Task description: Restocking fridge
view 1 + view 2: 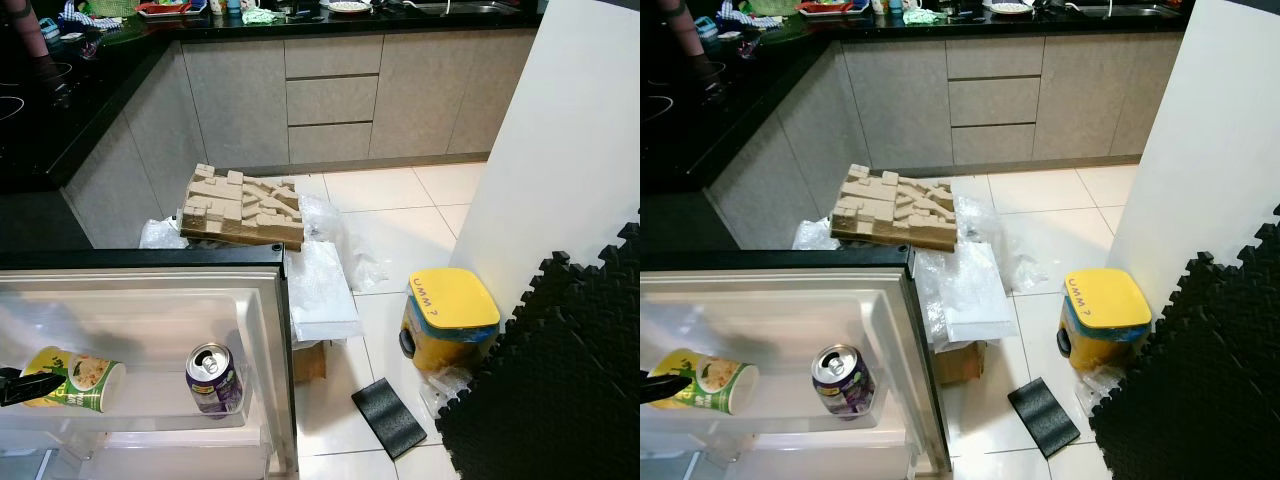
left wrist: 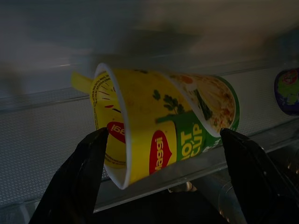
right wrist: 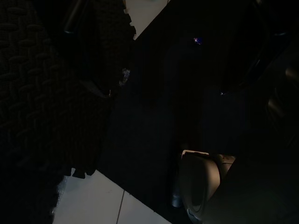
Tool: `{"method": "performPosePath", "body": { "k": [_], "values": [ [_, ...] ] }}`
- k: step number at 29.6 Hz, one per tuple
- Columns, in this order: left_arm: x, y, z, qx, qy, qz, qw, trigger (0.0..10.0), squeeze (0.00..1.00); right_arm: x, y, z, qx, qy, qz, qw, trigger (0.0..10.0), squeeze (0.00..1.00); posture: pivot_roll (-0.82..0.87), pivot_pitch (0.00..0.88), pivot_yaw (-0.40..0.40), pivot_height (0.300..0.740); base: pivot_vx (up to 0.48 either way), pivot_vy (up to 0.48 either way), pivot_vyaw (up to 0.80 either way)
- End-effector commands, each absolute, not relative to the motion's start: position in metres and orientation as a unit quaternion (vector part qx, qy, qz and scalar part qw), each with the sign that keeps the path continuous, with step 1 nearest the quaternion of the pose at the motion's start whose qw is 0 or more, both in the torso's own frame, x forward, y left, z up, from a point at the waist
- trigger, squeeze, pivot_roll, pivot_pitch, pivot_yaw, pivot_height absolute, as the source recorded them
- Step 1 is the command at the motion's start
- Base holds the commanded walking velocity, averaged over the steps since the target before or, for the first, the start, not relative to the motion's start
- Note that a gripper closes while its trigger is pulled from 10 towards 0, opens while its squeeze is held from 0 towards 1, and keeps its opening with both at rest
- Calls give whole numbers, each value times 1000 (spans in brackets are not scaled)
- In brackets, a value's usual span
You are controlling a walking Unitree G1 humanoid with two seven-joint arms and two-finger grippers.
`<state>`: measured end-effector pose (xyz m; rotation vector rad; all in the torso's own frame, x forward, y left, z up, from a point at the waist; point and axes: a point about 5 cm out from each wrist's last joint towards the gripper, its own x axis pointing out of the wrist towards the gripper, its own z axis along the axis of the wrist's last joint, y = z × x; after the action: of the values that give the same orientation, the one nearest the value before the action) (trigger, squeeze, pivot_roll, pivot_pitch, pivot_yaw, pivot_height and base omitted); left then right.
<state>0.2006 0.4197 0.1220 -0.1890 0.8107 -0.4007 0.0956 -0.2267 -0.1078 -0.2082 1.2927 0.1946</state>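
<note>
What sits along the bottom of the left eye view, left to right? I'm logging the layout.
Left gripper → noodle cup → purple can → fridge door edge → black pad → yellow-lidded bin → black foam mat.

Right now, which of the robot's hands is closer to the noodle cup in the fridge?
Left. The left hand is at the noodle cup, a finger on either side. The right hand hangs by the dark floor mat, away from the fridge.
</note>
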Motion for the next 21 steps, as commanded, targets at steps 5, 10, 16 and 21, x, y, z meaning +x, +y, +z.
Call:
{"method": "performPosePath", "body": {
  "k": [5, 10, 16, 21],
  "values": [
    [204, 408, 109, -123, 393, -211, 887, 3098, 0, 94, -228, -108, -97, 601, 89, 788, 10000, 0, -69, 0, 22, 740, 0, 0, 0],
    [204, 404, 107, -139, 388, -225, 883, 0, 0, 94, -228, -108, -98, 601, 89, 788, 10000, 0, -73, 0, 22, 740, 0, 0, 0],
    [204, 404, 107, -141, 387, -225, 883, 0, 0, 94, -229, -108, -99, 601, 87, 788, 10000, 0, -73, 0, 21, 740, 0, 0, 0],
    [207, 406, 112, -120, 386, -228, 886, 0, 0, 95, -229, -108, -98, 601, 89, 788, 10000, 0, -72, 0, 20, 740, 0, 0, 0]
  ]
}}
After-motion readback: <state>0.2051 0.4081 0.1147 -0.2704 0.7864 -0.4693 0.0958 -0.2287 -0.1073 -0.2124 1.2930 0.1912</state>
